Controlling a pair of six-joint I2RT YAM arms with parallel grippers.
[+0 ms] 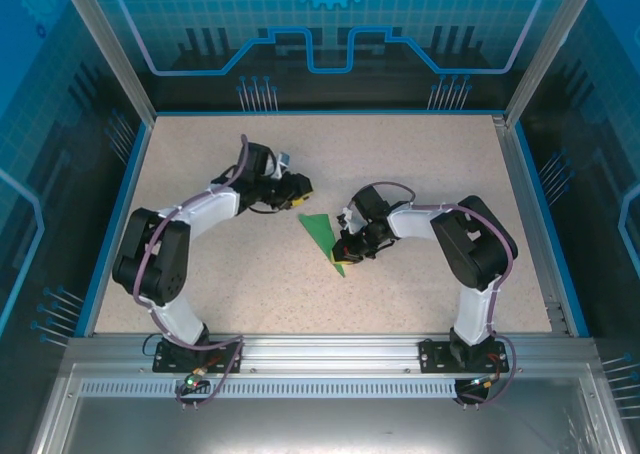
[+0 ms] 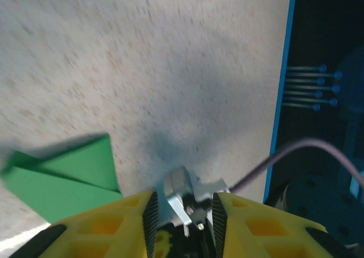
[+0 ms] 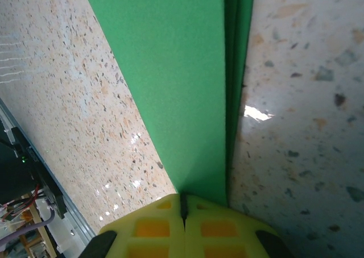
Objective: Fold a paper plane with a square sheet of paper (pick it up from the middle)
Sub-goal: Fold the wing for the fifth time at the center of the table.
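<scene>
The paper plane (image 1: 320,234) lies flat mid-table as a slim, pointed, folded wedge of bright green paper, its wide end to the far left and its tip to the near right. My right gripper (image 1: 342,260) sits at that tip. In the right wrist view the right gripper (image 3: 183,208) has its yellow fingers pressed together where the narrowing paper plane (image 3: 182,82) runs in, a layered fold along its right edge. My left gripper (image 1: 300,189) hovers just beyond the wide end. In the left wrist view the left gripper (image 2: 183,227) is open and holds nothing, with the paper plane (image 2: 62,175) at lower left.
The speckled beige table (image 1: 420,154) has a blue rim (image 2: 280,110) on its right side. Ahead of the left fingers are the right arm's metal wrist bracket (image 2: 183,194) and its purple cable (image 2: 296,153). The two arms stand close together around the paper.
</scene>
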